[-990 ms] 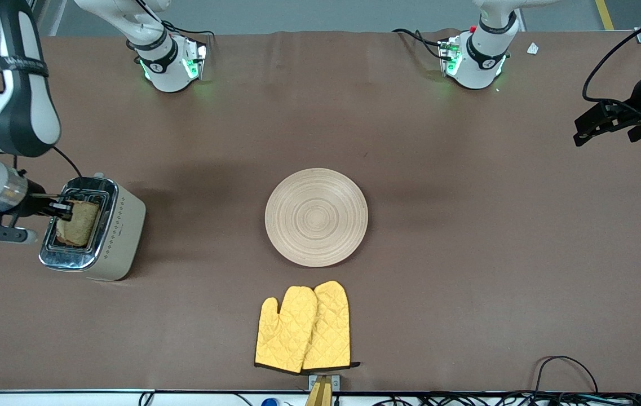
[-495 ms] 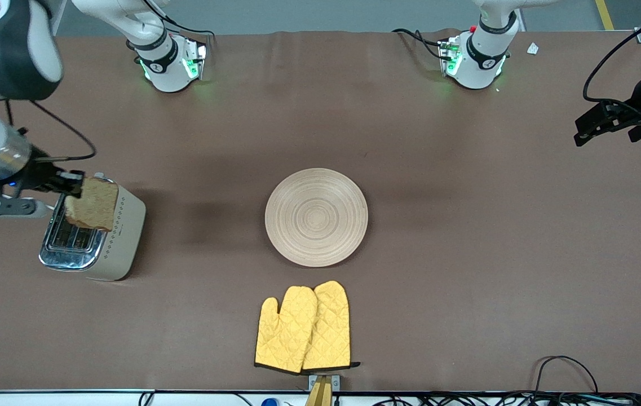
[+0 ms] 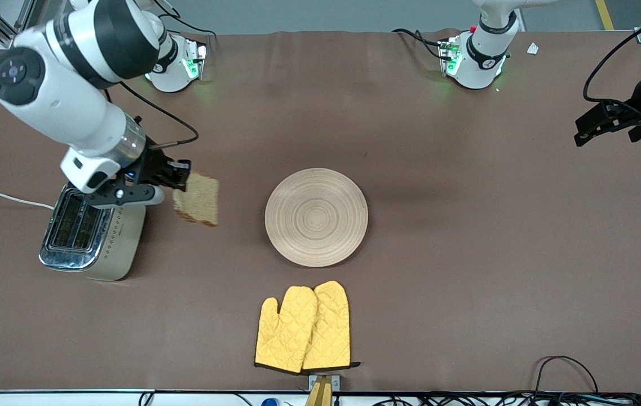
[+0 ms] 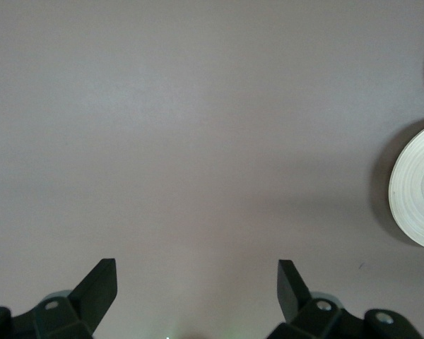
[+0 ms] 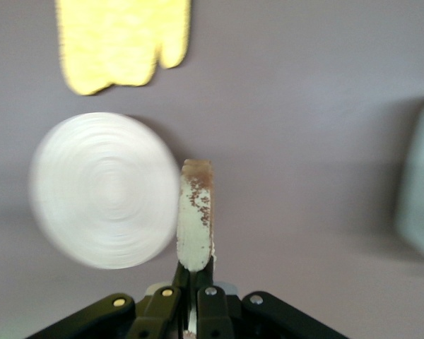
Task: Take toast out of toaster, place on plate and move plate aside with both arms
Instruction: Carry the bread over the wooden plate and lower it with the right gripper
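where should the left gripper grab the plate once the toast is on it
Probably at the rim. The plate is round, shallow and lies flat on the table, so only its thin edge offers a pinch. The left gripper, open and waiting over the table's left-arm end, would best come in low from that end, one finger over the rim and one under. The right gripper holds the toast.

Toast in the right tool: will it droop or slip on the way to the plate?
Probably stiff: the toast hangs down from the right tool without bending. It may pivot, being pinched only at one edge. Likely light.
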